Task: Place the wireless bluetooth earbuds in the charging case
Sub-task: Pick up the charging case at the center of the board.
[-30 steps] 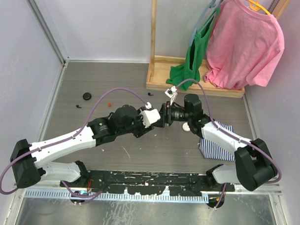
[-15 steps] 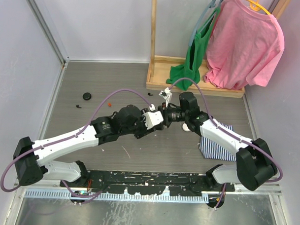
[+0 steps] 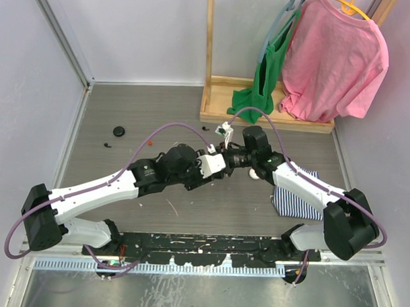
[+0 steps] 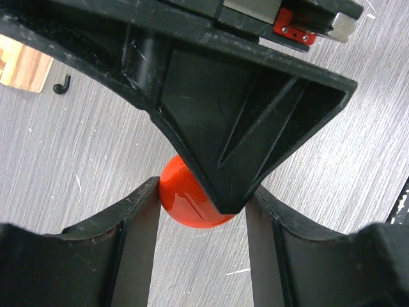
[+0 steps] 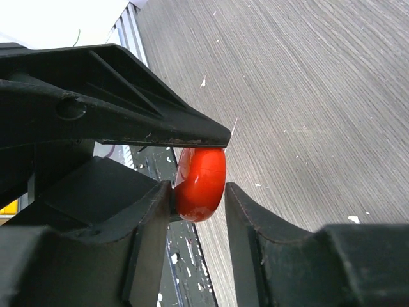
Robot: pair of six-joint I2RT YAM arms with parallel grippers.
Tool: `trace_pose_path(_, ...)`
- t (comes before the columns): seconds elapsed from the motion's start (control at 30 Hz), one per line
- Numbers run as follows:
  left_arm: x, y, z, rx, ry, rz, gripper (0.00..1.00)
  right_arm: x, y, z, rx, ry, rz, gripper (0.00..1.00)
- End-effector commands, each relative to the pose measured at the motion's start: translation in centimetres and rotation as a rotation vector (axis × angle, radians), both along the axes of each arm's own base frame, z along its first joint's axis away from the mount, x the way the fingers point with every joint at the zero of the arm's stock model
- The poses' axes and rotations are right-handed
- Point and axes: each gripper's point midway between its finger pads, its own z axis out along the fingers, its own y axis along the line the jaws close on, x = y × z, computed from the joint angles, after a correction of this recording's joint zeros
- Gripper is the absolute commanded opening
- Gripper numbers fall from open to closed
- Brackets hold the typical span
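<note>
From above, the left tool (image 3: 220, 162) and the right tool (image 3: 226, 157) meet tip to tip over the middle of the table (image 3: 146, 104). A black earbud (image 3: 109, 146) lies on the table well apart, at their 9 o'clock. In the left wrist view the red charging case (image 4: 192, 201) shows its round face, its rim touching the 9 o'clock finger (image 4: 137, 246). The right tool's black finger covers its 3 o'clock side, so whether the left tool pinches it cannot be told. In the right wrist view the red charging case stands edge-on, long axis running 12 to 6 with a slight tilt. It is pinched by its flat faces between the right tool's narrowly parted fingers (image 5: 252, 243).
</note>
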Motion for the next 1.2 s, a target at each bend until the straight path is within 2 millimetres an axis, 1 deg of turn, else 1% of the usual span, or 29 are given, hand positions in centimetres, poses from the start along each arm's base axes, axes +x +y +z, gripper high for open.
trace_pose_path(0.0, 1.1, -0.4, 2.5, -0.031, -0.065, 0.018, 0.4, -0.1, 0.6, 2.5, 0.039, -0.081, 0.042, 0.41)
trace_pose_path(0.1, 1.1, -0.3, 2.4, -0.028, -0.064, 0.027, 0.45, -0.3, 0.6, 2.6, 0.04, -0.088, 0.05, 0.36)
trace_pose_path(0.13, 1.1, -0.3, 2.4, -0.029, -0.062, 0.029, 0.48, -0.3, 0.6, 2.5, 0.039, -0.088, 0.05, 0.32)
trace_pose_path(0.23, 1.4, 0.0, 2.7, -0.04, -0.071, 0.06, 0.56, -0.1, 0.6, 2.5, 0.037, -0.098, 0.047, 0.17)
trace_pose_path(0.27, 1.6, 0.2, 2.9, -0.045, -0.077, 0.08, 0.6, 0.0, 0.6, 2.5, 0.037, -0.103, 0.043, 0.14)
trace_pose_path(0.3, 1.7, 0.5, 3.0, -0.05, -0.081, 0.098, 0.64, 0.1, 0.6, 2.5, 0.039, -0.11, 0.038, 0.13)
trace_pose_path(0.37, 1.9, 0.8, 3.2, -0.069, -0.082, 0.131, 0.68, 0.3, 0.6, 2.7, 0.042, -0.128, 0.027, 0.12)
trace_pose_path(0.43, 1.9, 1.0, 3.6, -0.096, -0.076, 0.163, 0.7, 0.6, 0.5, 2.9, 0.047, -0.154, 0.007, 0.1)
trace_pose_path(0.53, 1.9, 1.6, 4.2, -0.144, -0.062, 0.222, 0.74, 1.3, 0.4, 3.4, 0.061, -0.197, -0.043, 0.04)
trace_pose_path(0.7, 1.6, 2.3, 4.9, -0.234, -0.015, 0.29, 0.74, 2.0, 0.0, 4.6, 0.109, -0.292, -0.112, 0.02)
trace_pose_path(0.87, 1.4, 3.0, 5.2, -0.355, 0.095, 0.319, 0.76, 2.5, -0.7, 5.8, 0.157, -0.395, -0.17, 0.01)
trace_pose_path(0.9, 1.3, 3.1, 5.5, -0.39, 0.118, 0.322, 0.77, 2.5, -0.8, 6.0, 0.175, -0.419, -0.181, 0.01)
trace_pose_path(0.93, 1.3, 3.3, 5.6, -0.42, 0.136, 0.325, 0.77, 2.4, -1.1, 5.6, 0.184, -0.429, -0.194, 0.01)
trace_pose_path(0.97, 1.3, 3.4, 5.8, -0.448, 0.153, 0.324, 0.78, 2.5, -1.1, 6.3, 0.211, -0.457, -0.207, 0.01)
trace_pose_path(1.03, 1.3, 3.7, 6.3, -0.494, 0.171, 0.332, 0.77, 2.2, -1.4, 6.1, 0.242, -0.483, -0.221, 0.01)
trace_pose_path(1.17, 1.0, 3.7, 7.3, -0.575, 0.216, 0.324, 0.76, 1.7, -1.8, 6.9, 0.31, -0.55, -0.235, 0.01)
